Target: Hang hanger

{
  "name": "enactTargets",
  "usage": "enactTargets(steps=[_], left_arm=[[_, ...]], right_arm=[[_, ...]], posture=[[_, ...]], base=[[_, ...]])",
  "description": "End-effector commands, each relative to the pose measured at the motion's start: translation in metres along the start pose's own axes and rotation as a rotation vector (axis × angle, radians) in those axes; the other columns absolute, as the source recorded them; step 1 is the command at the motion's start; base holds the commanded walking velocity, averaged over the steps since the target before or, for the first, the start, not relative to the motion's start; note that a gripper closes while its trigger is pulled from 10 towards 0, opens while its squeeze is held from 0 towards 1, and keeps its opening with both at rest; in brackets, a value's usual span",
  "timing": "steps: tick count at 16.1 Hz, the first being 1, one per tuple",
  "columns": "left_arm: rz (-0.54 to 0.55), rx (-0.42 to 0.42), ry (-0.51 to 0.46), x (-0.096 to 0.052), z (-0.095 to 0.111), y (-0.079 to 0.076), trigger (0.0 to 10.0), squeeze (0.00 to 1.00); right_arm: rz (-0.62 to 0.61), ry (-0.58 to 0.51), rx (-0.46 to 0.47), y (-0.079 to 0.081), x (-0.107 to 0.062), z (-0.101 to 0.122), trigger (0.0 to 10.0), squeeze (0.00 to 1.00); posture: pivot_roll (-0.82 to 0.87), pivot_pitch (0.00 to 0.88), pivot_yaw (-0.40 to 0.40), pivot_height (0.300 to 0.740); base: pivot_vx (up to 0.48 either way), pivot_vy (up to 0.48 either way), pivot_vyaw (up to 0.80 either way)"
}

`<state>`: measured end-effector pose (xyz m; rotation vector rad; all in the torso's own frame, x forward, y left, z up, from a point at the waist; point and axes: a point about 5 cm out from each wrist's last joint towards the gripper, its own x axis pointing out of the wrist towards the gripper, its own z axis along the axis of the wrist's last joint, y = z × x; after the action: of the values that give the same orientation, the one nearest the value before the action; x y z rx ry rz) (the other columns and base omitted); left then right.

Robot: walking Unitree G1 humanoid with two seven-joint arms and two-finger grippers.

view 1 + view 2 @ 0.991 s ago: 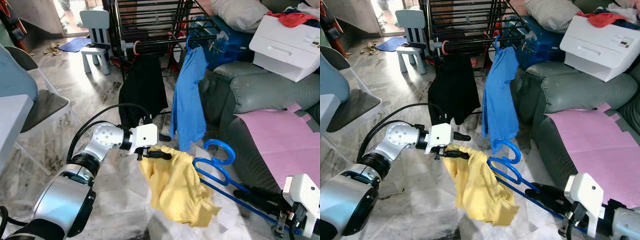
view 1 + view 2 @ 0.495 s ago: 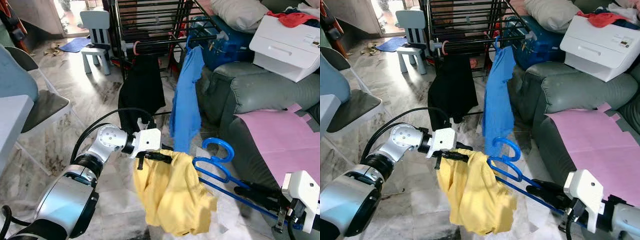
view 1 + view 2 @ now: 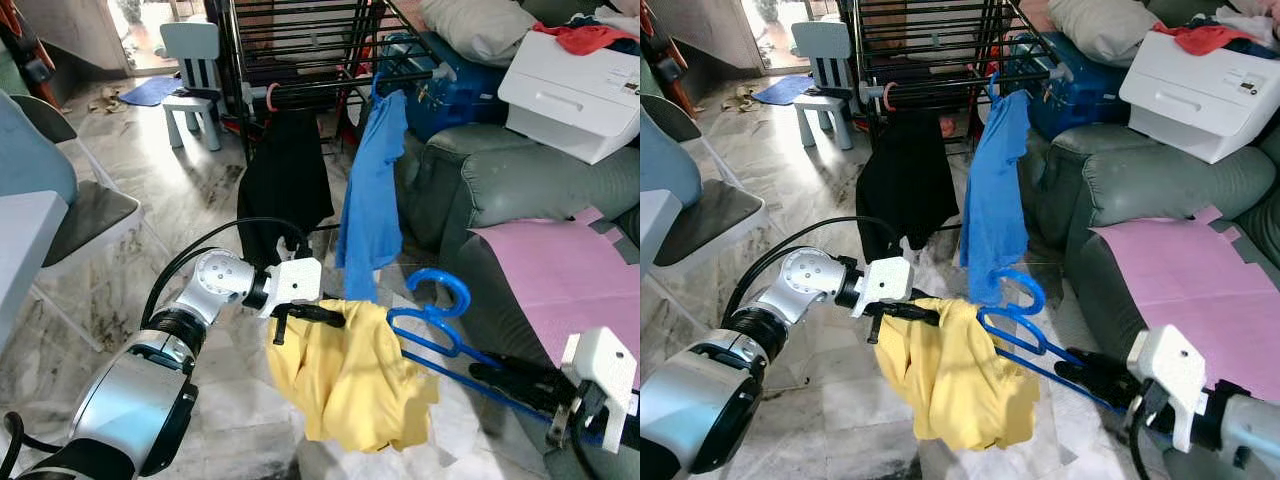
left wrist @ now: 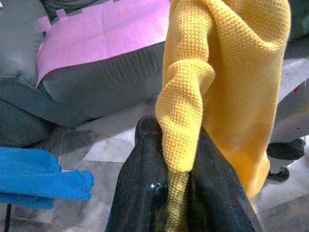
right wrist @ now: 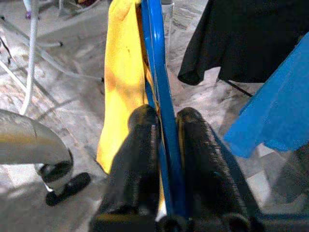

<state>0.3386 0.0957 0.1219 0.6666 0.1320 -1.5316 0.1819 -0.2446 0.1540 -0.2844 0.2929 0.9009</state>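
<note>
Both grippers grip: left gripper [image 3: 322,314] fingers pinch the yellow knitted garment [image 3: 350,375]; right gripper [image 3: 1090,370] fingers clamp the blue plastic hanger [image 3: 435,325] carrying it.

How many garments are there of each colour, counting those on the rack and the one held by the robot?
Black garment on the rack: 1
Blue garment on the rack: 1
Yellow garment, held by the left gripper, on the blue hanger: 1
Total: 3
</note>
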Motion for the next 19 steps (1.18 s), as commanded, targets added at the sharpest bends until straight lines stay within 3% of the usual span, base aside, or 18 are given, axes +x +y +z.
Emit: enactTargets(steps=[1, 4, 6, 9, 12, 15, 16, 17, 19], left_arm=[[0.082, -0.058, -0.029, -0.009, -0.003, 0.005, 0.0, 0.0], [0.105, -0.108, -0.046, -0.012, -0.008, 0.003, 0.0, 0.0], [0.147, -0.18, -0.021, -0.026, -0.022, -0.002, 0.0, 0.0], [0.216, -0.234, -0.014, -0.04, -0.033, -0.004, 0.0, 0.0], [0.238, -0.251, -0.017, -0.043, -0.037, -0.007, 0.0, 0.0], [0.399, -0.324, -0.075, -0.05, -0.04, -0.001, 0.0, 0.0], [0.419, -0.334, -0.093, -0.05, -0.039, 0.001, 0.0, 0.0], [0.516, -0.368, -0.181, -0.052, -0.034, 0.007, 0.0, 0.0], [0.596, -0.415, -0.217, -0.054, -0.036, 0.01, 0.0, 0.0]], right_arm=[[0.002, 0.017, -0.004, -0.001, -0.002, 0.002, 10.0, 1.0], [-0.026, 0.061, -0.034, -0.008, -0.007, 0.0, 10.0, 1.0], [-0.078, 0.119, -0.123, -0.019, -0.015, 0.014, 10.0, 1.0], [-0.156, 0.126, -0.18, -0.032, -0.025, 0.023, 10.0, 1.0], [-0.194, 0.136, -0.2, -0.036, -0.027, 0.025, 10.0, 1.0], [-0.414, 0.083, -0.262, -0.058, -0.028, 0.036, 10.0, 1.0], [-0.431, 0.078, -0.256, -0.059, -0.028, 0.035, 10.0, 1.0], [-0.536, 0.041, -0.252, -0.06, -0.02, 0.032, 10.0, 1.0], [-0.625, 0.003, -0.222, -0.055, -0.008, 0.028, 10.0, 1.0]], posture=[[-0.01, 0.0, 0.022, 0.74], [-0.01, 0.0, 0.018, 0.74], [-0.02, 0.0, 0.015, 0.74], [-0.01, 0.0, 0.006, 0.74], [-0.01, 0.0, 0.004, 0.74], [-0.02, 0.0, 0.003, 0.74], [-0.02, 0.0, 0.001, 0.74], [-0.02, 0.0, -0.001, 0.74], [-0.02, 0.0, 0.001, 0.74]], base=[[0.0, 0.0, 0.0], [0.0, 0.0, 0.0], [0.0, 0.0, 0.0], [0.0, 0.0, 0.0], [0.0, 0.0, 0.0], [0.0, 0.0, 0.0], [0.0, 0.0, 0.0], [0.0, 0.0, 0.0], [0.0, 0.0, 0.0]])
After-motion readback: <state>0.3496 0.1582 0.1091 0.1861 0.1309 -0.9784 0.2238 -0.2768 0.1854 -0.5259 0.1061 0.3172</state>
